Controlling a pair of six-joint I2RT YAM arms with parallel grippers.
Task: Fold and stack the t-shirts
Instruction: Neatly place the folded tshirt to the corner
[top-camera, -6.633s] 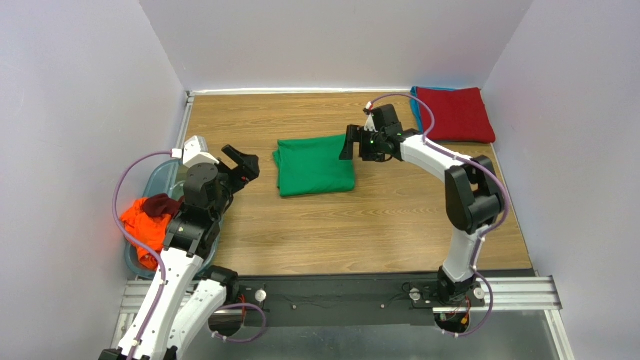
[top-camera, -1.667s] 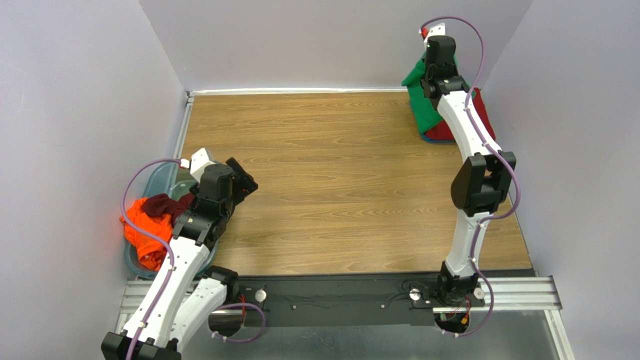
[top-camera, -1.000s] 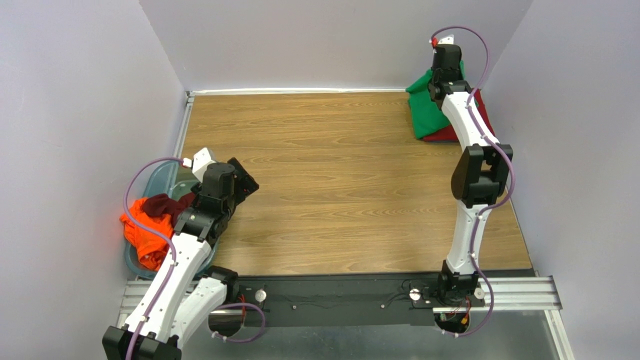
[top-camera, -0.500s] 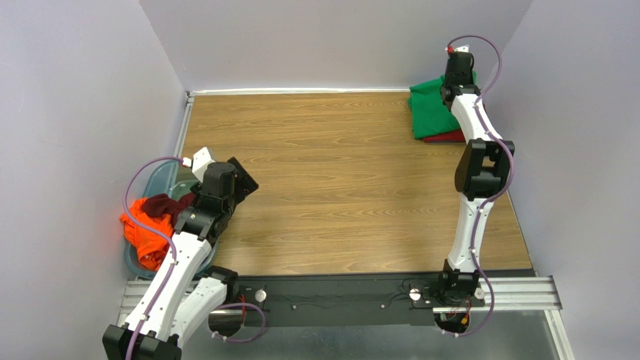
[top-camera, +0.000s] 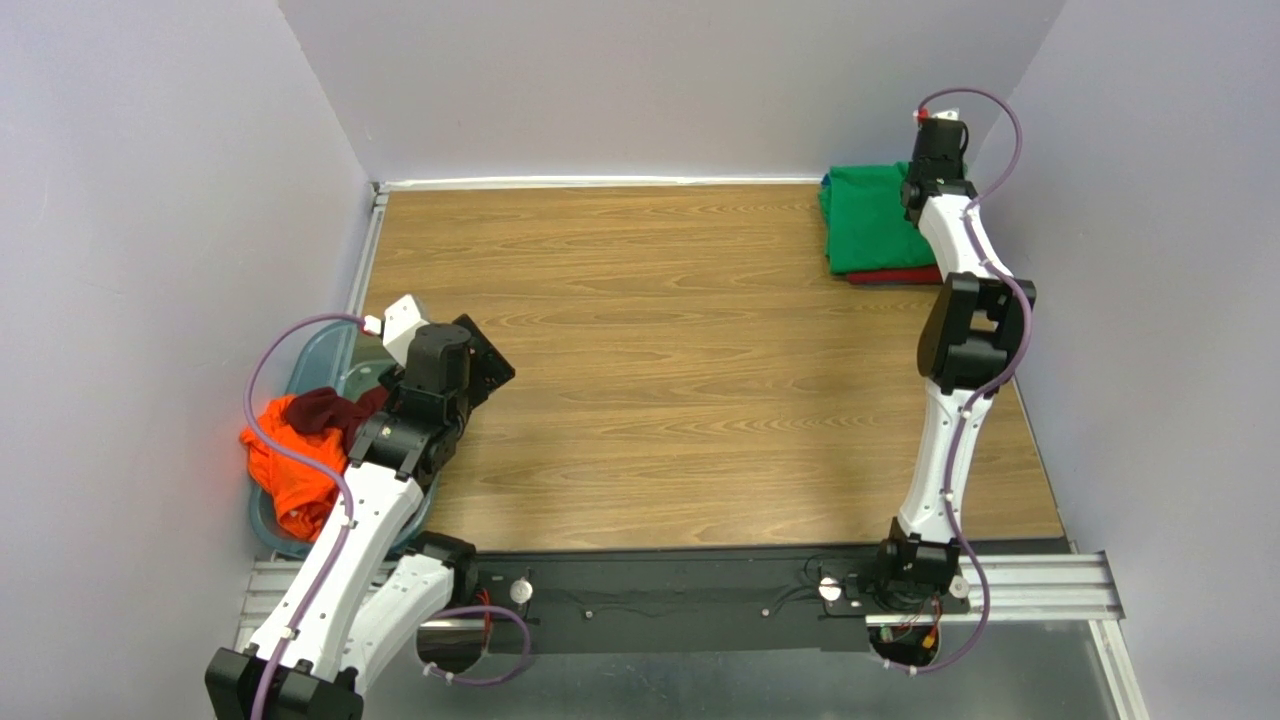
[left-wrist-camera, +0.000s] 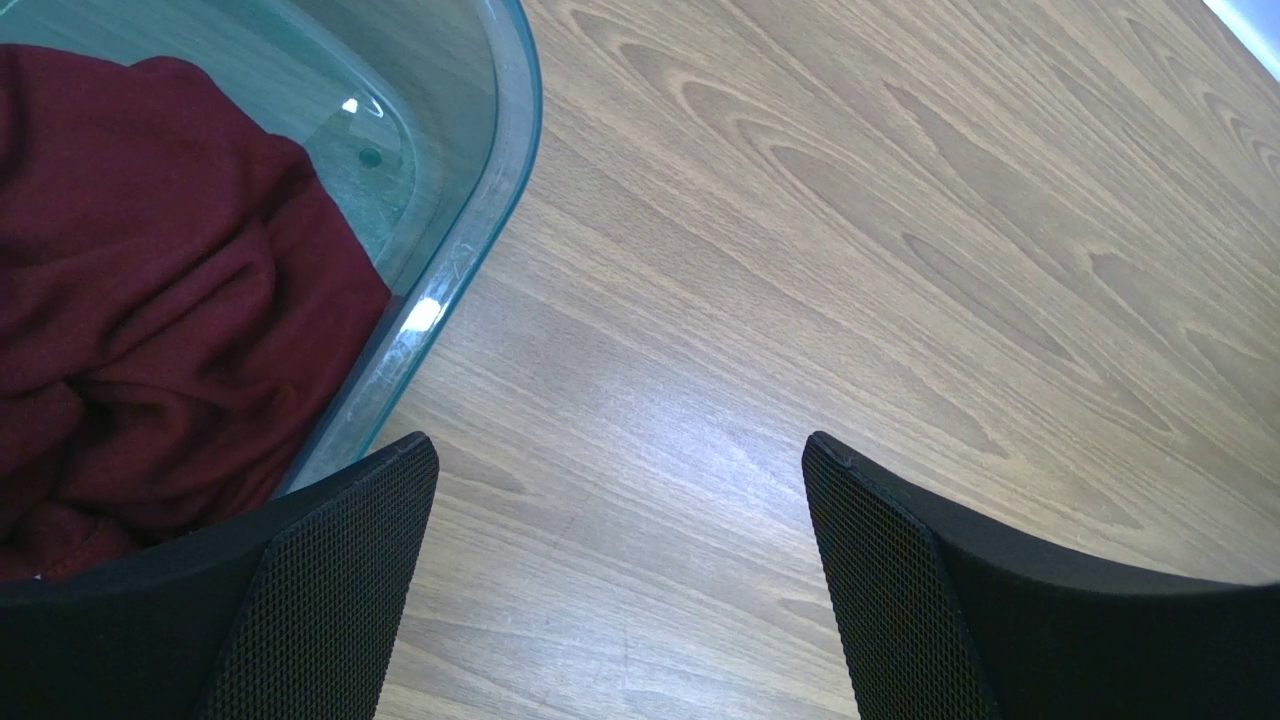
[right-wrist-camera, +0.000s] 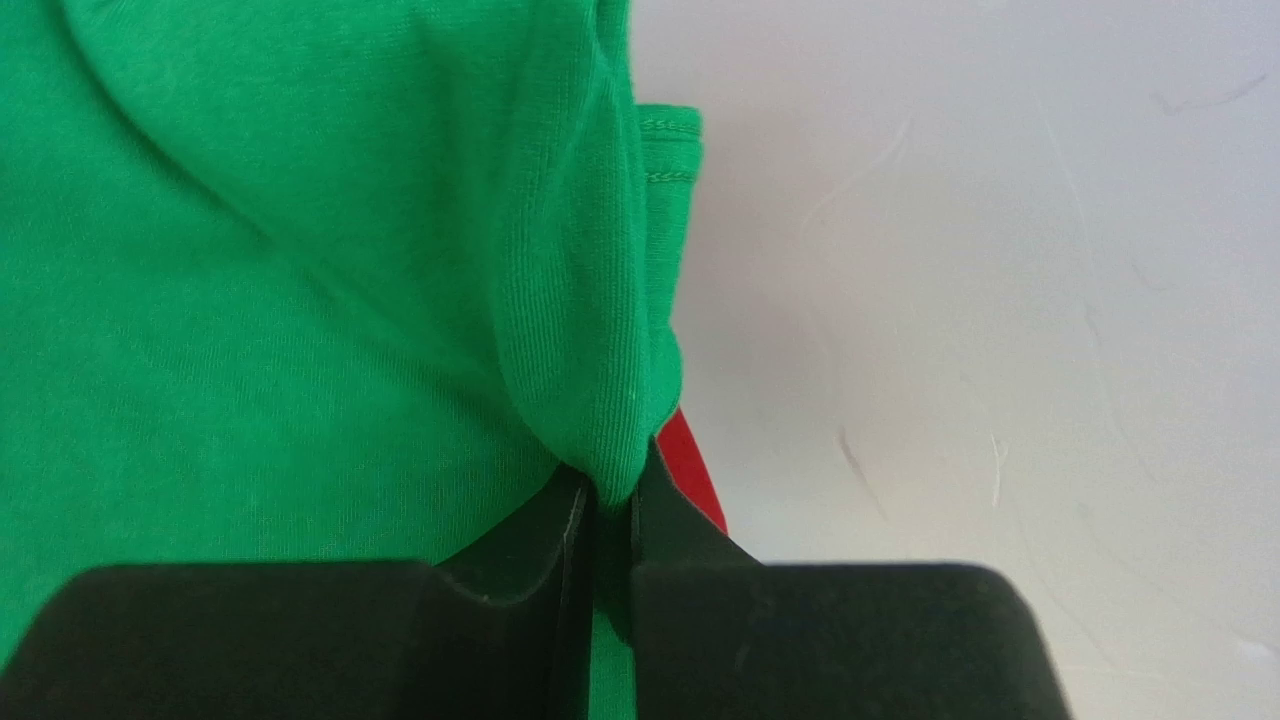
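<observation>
The folded green t-shirt (top-camera: 870, 216) lies over the red t-shirt (top-camera: 890, 276) in the far right corner. My right gripper (top-camera: 935, 162) reaches over that stack by the wall and is shut on a pinched fold of the green t-shirt (right-wrist-camera: 286, 300); a strip of the red t-shirt (right-wrist-camera: 688, 468) shows beside the fingers. An orange t-shirt (top-camera: 286, 458) and a dark maroon t-shirt (top-camera: 323, 408) sit crumpled in the tub. My left gripper (left-wrist-camera: 619, 578) hangs open over bare wood next to the tub, with the maroon t-shirt (left-wrist-camera: 150, 285) at its left.
The translucent bluish plastic tub (top-camera: 320, 365) stands at the table's left edge, its rim (left-wrist-camera: 473, 240) close to my left fingers. White walls enclose the table; the right wall (right-wrist-camera: 977, 270) is right beside the right gripper.
The right arm has carried the green t-shirt further back and right, and it now lies flatter over the red one. The left arm has not moved.
</observation>
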